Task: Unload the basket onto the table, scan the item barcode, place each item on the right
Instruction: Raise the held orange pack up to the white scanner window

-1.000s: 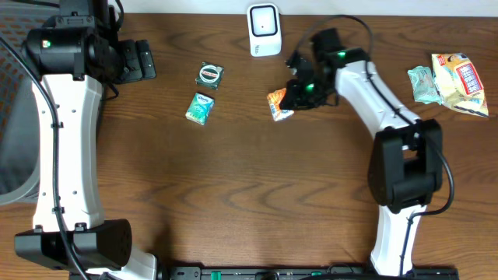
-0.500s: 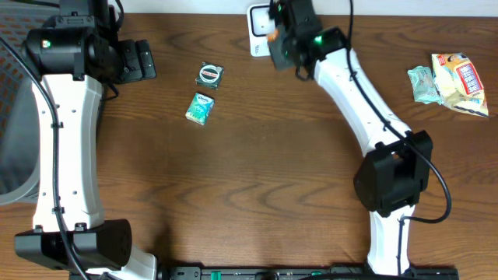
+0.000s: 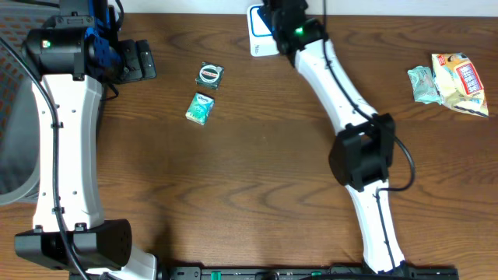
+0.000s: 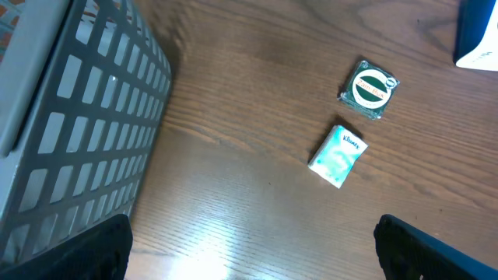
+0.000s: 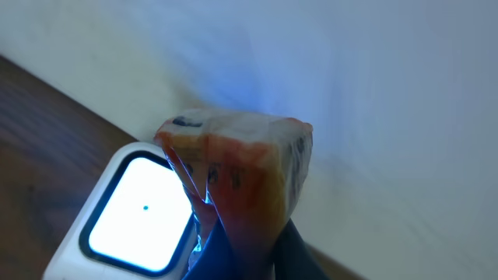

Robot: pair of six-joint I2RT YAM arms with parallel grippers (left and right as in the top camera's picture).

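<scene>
Right gripper (image 3: pixel 274 14) is up at the table's (image 3: pixel 249 194) twelve o'clock edge, jaws clamped on the orange packet (image 5: pixel 237 175), held just beside the scanner (image 5: pixel 128 222) with its lit window (packet print too blurred to read). Left gripper (image 3: pixel 144 61) at ten o'clock, jaws spread wide, holding nothing. Open wood from centre to six; tissue pack (image 3: pixel 200 108) and round-label packet (image 3: pixel 210 74) lie near eleven.
</scene>
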